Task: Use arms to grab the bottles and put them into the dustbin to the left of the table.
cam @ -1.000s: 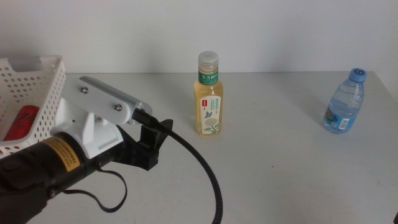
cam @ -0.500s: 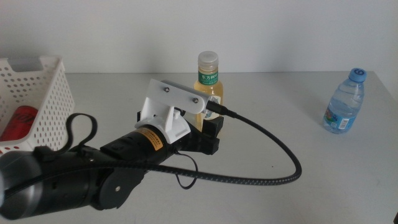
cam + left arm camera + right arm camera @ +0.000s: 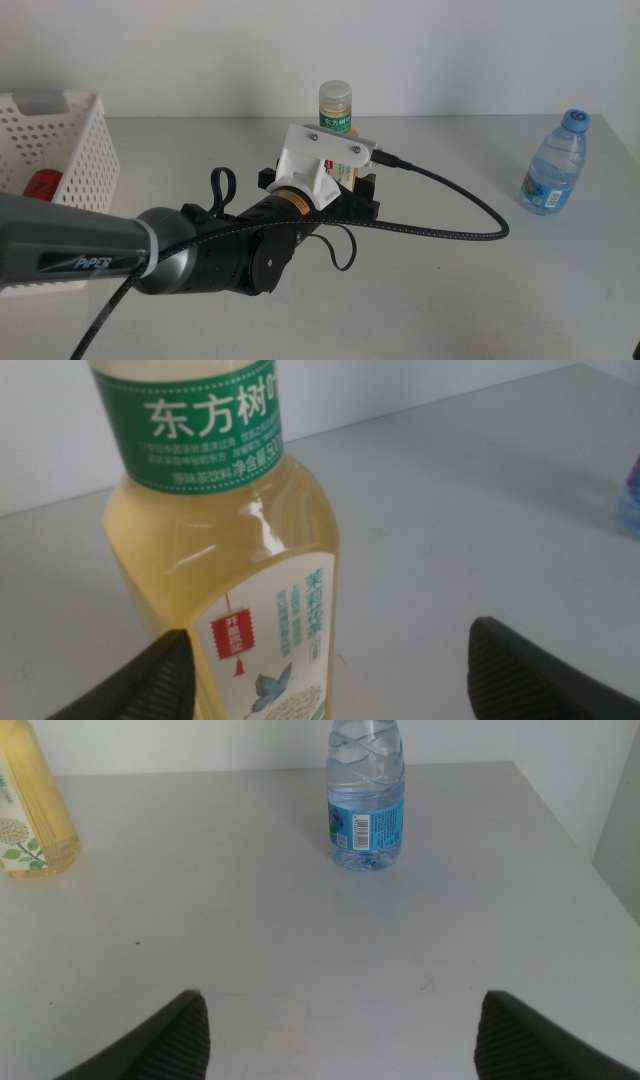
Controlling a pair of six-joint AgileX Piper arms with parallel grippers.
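We were closing on the tea bottle (image 3: 225,560) at frame centre, left gripper (image 3: 330,670) open in front of it (right gripper (image 3: 340,1030) open, idle), still needing to line up and move in around it, then squeeze and lift.

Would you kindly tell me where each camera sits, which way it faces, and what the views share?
Middle view: above the table, looking forward and down; left arm reaching the tea bottle.
Left wrist view: on that arm, close on the tea bottle; left gripper open.
Right wrist view: low over the table, facing the water bottle; right gripper open.
All three show the tea bottle.
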